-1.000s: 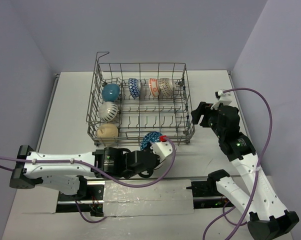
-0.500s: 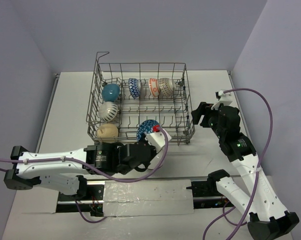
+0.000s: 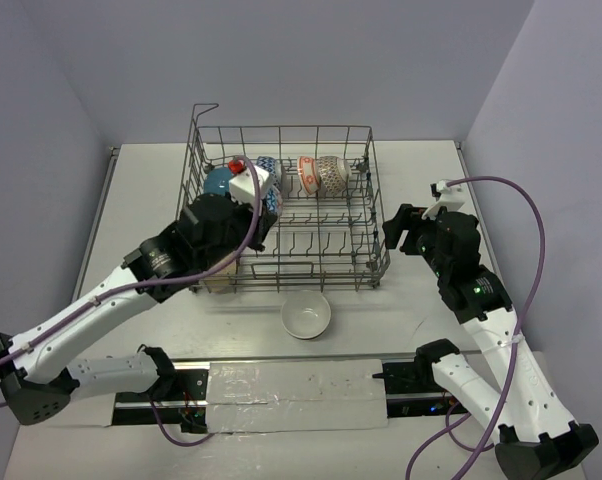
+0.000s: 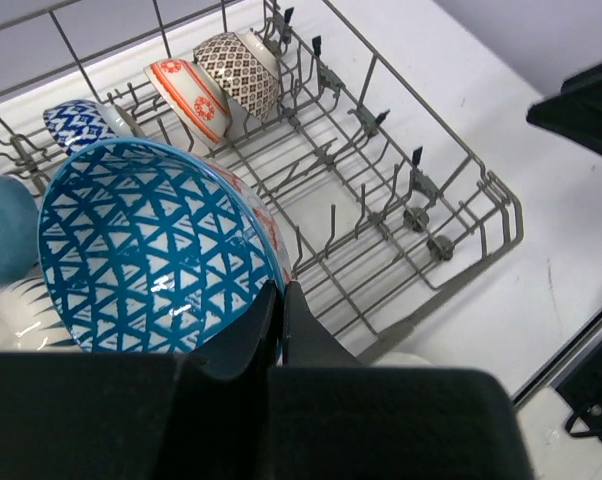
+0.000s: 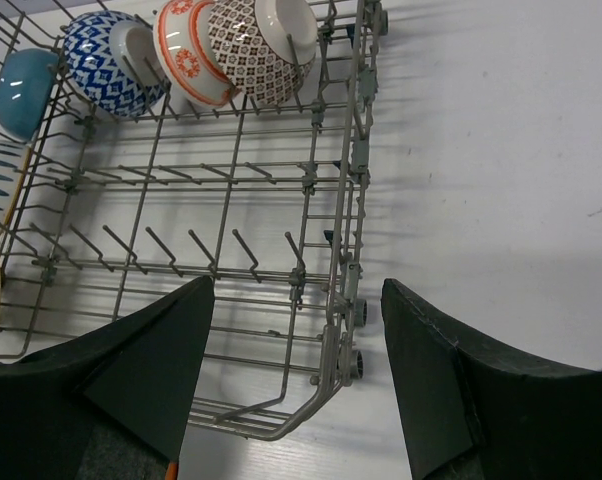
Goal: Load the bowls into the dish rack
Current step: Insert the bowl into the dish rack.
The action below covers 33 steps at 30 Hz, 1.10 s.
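Note:
My left gripper is shut on the rim of a blue bowl with a white triangle pattern. It holds the bowl tilted above the left part of the grey wire dish rack. In the rack's back row stand a teal bowl, a blue zigzag bowl, a red-and-white bowl and a brown patterned bowl. A plain white bowl sits upright on the table just in front of the rack. My right gripper hangs open and empty at the rack's right side.
The left arm reaches diagonally across the rack's near left corner and hides the bowls there. The rack's middle tine rows hold nothing. Walls close in the table on the left, back and right. Tape covers the mounting rail at the near edge.
My left arm lifted the blue triangle bowl higher and carried it back over the rack's left side. The white bowl now shows. The right arm stayed still.

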Each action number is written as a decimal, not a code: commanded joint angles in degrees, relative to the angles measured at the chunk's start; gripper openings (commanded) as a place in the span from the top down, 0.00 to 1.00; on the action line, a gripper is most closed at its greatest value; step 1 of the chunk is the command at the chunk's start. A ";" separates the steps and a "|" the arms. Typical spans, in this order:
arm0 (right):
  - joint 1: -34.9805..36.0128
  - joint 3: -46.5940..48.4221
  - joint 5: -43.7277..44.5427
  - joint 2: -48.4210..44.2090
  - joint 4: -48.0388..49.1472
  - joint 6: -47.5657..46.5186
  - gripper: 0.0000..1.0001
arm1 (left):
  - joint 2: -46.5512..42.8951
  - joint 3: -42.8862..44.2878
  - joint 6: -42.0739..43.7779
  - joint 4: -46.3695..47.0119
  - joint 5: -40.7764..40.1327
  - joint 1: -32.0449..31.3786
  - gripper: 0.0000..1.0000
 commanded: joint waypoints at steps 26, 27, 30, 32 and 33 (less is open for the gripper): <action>0.41 1.07 0.38 3.17 3.41 -0.59 0.25 | 4.13 -16.51 -23.94 35.36 37.42 27.37 1.00; 0.49 1.08 0.47 3.17 3.41 -0.50 0.25 | 4.04 -17.38 -24.30 35.89 37.24 27.98 1.00; 0.49 1.08 0.91 3.43 3.24 -0.59 0.25 | 4.21 -17.92 -25.53 34.67 34.70 28.77 1.00; 0.41 1.16 1.26 3.52 3.15 -0.67 0.25 | 4.13 -18.79 -26.15 34.49 34.16 29.30 1.00; 0.49 1.16 1.35 3.61 3.15 -0.68 0.25 | 4.04 -18.97 -25.97 34.23 33.82 29.48 1.00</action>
